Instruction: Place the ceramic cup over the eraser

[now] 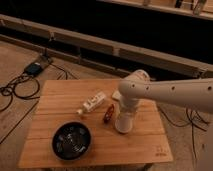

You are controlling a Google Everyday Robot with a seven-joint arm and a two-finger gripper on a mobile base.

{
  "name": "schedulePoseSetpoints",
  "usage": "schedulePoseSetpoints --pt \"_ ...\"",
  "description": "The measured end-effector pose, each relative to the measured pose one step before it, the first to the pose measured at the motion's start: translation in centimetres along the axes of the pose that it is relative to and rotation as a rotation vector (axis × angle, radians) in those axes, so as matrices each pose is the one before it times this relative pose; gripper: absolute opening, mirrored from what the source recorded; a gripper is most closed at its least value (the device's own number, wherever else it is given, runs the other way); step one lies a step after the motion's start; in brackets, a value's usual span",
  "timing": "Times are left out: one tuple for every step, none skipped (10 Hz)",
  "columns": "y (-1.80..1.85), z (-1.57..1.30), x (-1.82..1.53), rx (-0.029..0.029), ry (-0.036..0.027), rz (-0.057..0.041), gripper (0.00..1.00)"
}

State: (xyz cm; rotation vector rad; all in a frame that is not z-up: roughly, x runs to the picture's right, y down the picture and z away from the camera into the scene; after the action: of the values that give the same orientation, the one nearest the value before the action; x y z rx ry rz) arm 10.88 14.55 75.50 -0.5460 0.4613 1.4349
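The small white cup-like shape right of centre is the end of my arm, above the wooden table (60, 102). My gripper (125, 111) comes down from the white arm (165, 92) and is opening above the table, empty. The eraser is not visible anywhere on the table; I cannot tell whether it is under the cup.
A black bowl (72, 140) sits at the front left. A white oblong bottle-like item (93, 103) lies mid-table with a slim red-and-dark object (107, 114) just left of the arm's end. A flat white piece (116, 95) shows behind the arm. Cables and a box (34, 68) lie on the floor to the left.
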Motion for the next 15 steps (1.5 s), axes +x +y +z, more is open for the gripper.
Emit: schedulePoseSetpoints --pt "-0.014 -0.015 0.052 0.00036 0.00178 0.00069 0.64" --pt "-0.025 0.003 0.004 0.00017 0.00007 0.00048 0.64" --pt "0.007 0.011 0.007 -0.00007 0.00028 -0.0001 0.64" --pt "-0.024 -0.005 -0.001 0.00021 -0.0001 0.00037 0.64" --pt "-0.012 -0.001 -0.003 0.00011 -0.00003 0.0002 0.64" --pt "0.006 -0.018 -0.018 -0.00019 -0.0005 0.00009 0.64" --pt "-0.001 0.004 0.003 0.00007 0.00007 -0.00002 0.64" --pt "0.0 0.003 0.001 -0.00003 0.00003 0.00001 0.64" --pt "0.003 -0.004 -0.003 0.0 -0.00009 -0.00007 0.64" --pt "-0.003 -0.001 -0.001 -0.00001 -0.00008 0.0001 0.64" --pt "0.002 0.003 0.0 -0.00002 0.00003 -0.00007 0.64" --pt "0.002 -0.001 0.001 -0.00003 0.00003 0.00004 0.64" --pt "-0.001 0.003 0.001 0.00003 0.00001 -0.00004 0.64" --pt "0.0 -0.001 0.0 -0.00004 -0.00002 0.00007 0.64" --pt "0.0 0.0 0.0 -0.00002 0.00001 -0.00001 0.64"
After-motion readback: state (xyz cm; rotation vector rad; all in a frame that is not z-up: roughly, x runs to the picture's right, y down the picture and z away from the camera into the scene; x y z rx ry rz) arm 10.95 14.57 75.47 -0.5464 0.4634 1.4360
